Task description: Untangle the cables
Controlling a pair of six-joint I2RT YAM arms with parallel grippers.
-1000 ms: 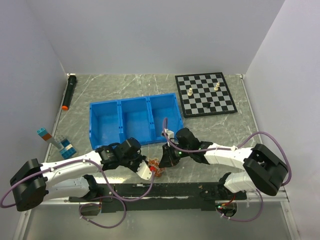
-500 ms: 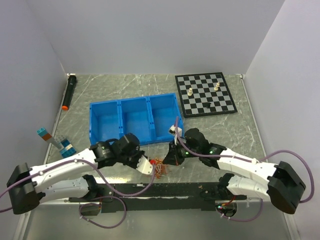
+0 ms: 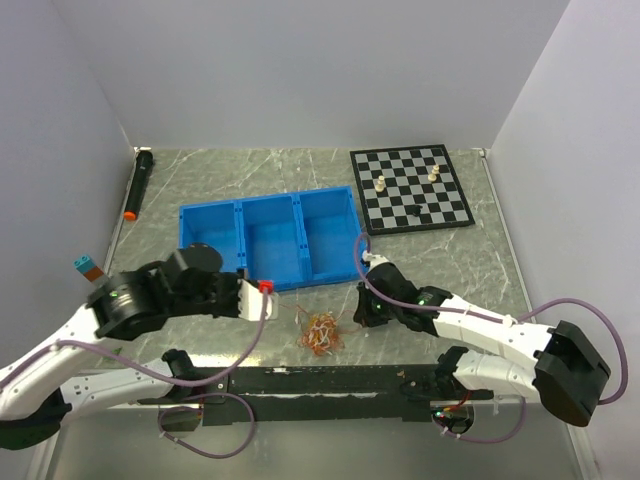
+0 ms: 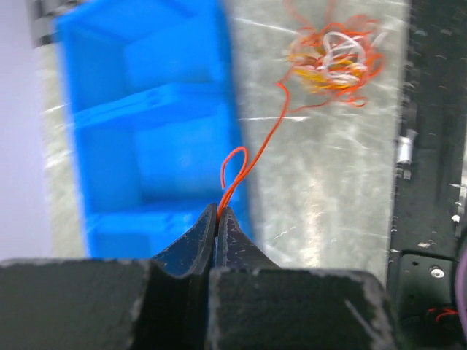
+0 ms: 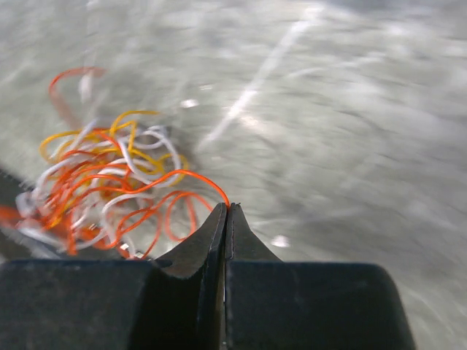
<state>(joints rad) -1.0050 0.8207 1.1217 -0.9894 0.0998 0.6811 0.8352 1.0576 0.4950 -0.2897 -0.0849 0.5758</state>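
Grip legible in wrist views only: left gripper [image 4: 217,214] pinches orange strand trailing from cables [image 3: 321,333]; right gripper [image 5: 227,210] pinches strand at tangle edge. Cables on table [image 3: 490,255] between blue bin [image 3: 215,262] and black rail [image 3: 330,381]; bare marble rightward.

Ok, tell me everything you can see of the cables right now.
The cables are a small loose tangle of thin red, orange, yellow and white wires lying on the marbled table, on the near side of the blue bin and apart from it. One orange strand runs out to the shut fingers of the left gripper, another to those of the right gripper.
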